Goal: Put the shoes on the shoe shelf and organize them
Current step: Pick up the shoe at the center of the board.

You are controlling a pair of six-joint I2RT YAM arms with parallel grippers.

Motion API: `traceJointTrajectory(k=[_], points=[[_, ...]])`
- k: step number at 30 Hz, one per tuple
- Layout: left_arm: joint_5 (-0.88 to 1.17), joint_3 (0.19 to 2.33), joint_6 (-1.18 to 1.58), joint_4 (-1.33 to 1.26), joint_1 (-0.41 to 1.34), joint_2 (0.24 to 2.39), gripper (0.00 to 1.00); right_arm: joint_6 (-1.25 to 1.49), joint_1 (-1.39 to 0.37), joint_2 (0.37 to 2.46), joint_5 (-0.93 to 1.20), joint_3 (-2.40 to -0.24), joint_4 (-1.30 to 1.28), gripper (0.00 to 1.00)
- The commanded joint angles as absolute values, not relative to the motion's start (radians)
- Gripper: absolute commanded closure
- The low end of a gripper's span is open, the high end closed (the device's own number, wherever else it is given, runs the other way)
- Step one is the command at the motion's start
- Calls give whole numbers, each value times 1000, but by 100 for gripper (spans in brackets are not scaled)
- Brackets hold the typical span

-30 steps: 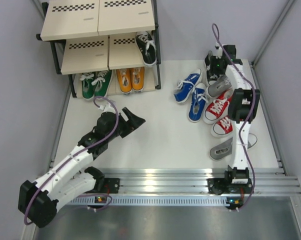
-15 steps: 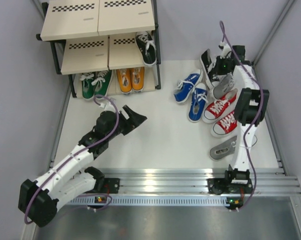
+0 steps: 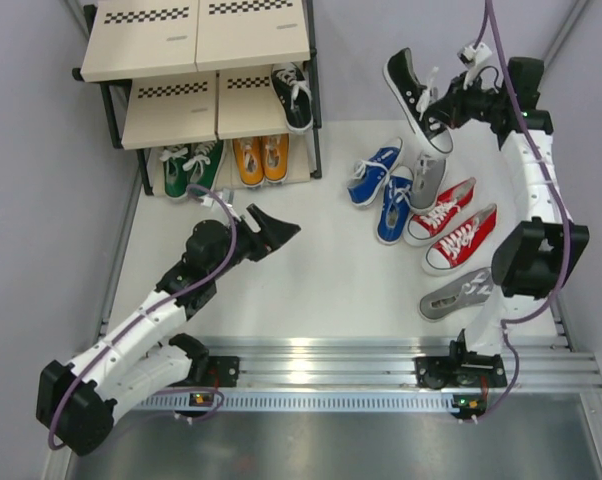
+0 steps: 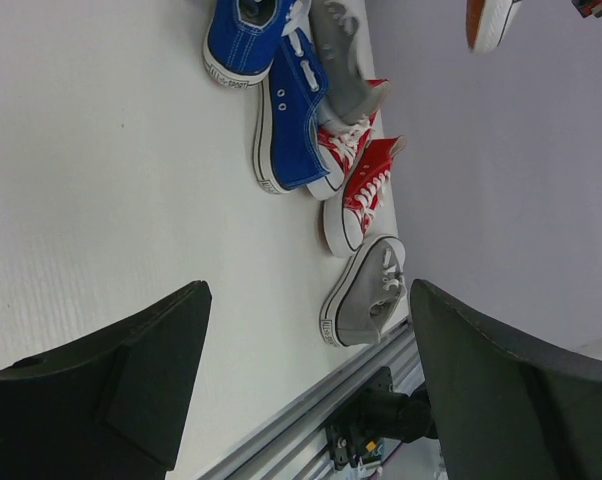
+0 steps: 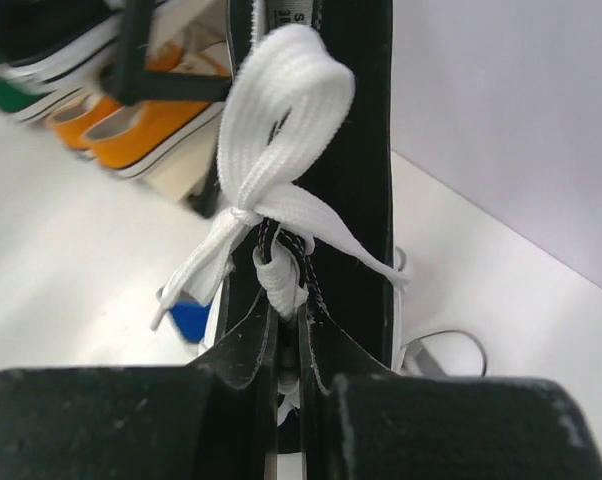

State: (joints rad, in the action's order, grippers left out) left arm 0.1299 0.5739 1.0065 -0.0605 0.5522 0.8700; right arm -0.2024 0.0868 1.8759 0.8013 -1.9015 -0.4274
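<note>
Our right hand [image 3: 443, 108] pinches black shoe [image 3: 413, 92] by laces, high above counter [image 3: 311, 280] at 1 o'clock. We should swing it to shoe shelf [image 3: 161, 45] at 11 o'clock and set it sole-flat beside mate [image 3: 293, 95]. Left hand [image 3: 273, 230] spread.

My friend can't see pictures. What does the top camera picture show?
The right hand holds a black shoe up in the air, above blue shoes, red shoes and grey shoes on the table. The left hand is open, near the shoe shelf holding green shoes, orange shoes and another black shoe.
</note>
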Motion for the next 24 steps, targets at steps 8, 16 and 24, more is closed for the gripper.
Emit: traceJointTrajectory(k=[8,16,24], points=[[381,561,1055,-235,548,816,14,-1111,-102,1519,1031,-1587,-1024,100],[622,557,1072,-255,531,825,14,-1321,-336,1338,852,-1299,-1009,100],[672,598,789,106,529,788,14,-1452,-486,1284,801,-1217,-1019,100]])
